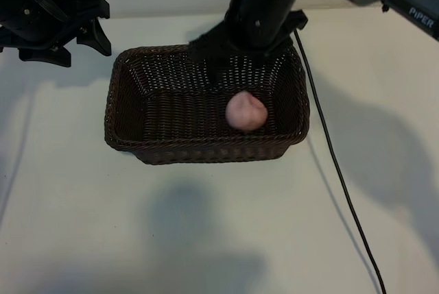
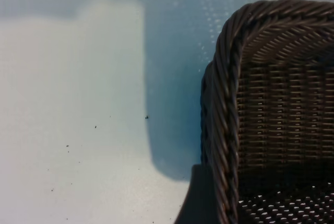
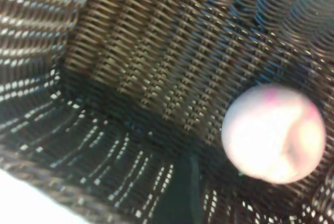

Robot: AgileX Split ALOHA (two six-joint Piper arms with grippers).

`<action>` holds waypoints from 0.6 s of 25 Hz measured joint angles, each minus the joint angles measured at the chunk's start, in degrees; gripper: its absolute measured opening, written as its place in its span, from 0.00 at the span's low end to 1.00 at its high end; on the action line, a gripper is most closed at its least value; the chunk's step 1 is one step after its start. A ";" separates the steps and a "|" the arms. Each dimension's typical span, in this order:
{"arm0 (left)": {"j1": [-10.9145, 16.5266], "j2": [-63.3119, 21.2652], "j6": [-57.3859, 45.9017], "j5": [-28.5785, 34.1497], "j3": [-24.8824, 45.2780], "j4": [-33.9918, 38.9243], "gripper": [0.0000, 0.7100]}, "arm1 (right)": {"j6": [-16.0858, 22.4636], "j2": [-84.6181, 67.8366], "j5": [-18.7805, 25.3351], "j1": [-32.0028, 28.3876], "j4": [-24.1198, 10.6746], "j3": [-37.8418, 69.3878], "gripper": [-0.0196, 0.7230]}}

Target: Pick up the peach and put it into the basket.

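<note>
Peach (image 1: 246, 111) lies in the basket (image 1: 130, 144); only the exterior view shows both claws, spread apart.

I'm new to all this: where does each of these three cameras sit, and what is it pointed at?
Exterior view: above the table, facing both arms; shows the dark brown woven wicker basket, the small round pink toy peach inside, the left gripper and the right gripper.
Left wrist view: on the left arm, looking down at the basket's corner; one gripper finger shows.
Right wrist view: on the right arm, looking into the basket at the peach; one finger shows.
All views share the basket.
</note>
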 joint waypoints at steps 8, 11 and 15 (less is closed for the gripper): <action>0.00 0.00 0.00 0.00 0.00 0.00 0.83 | 0.13 -0.41 3.20 -2.05 -2.23 -5.32 0.83; 0.00 0.00 0.00 0.00 0.00 0.00 0.83 | 0.41 -0.41 3.27 -3.25 -3.01 -5.33 0.82; 0.00 0.00 0.00 0.00 0.00 0.00 0.83 | 0.46 -0.41 3.20 -3.38 -4.35 -4.86 0.82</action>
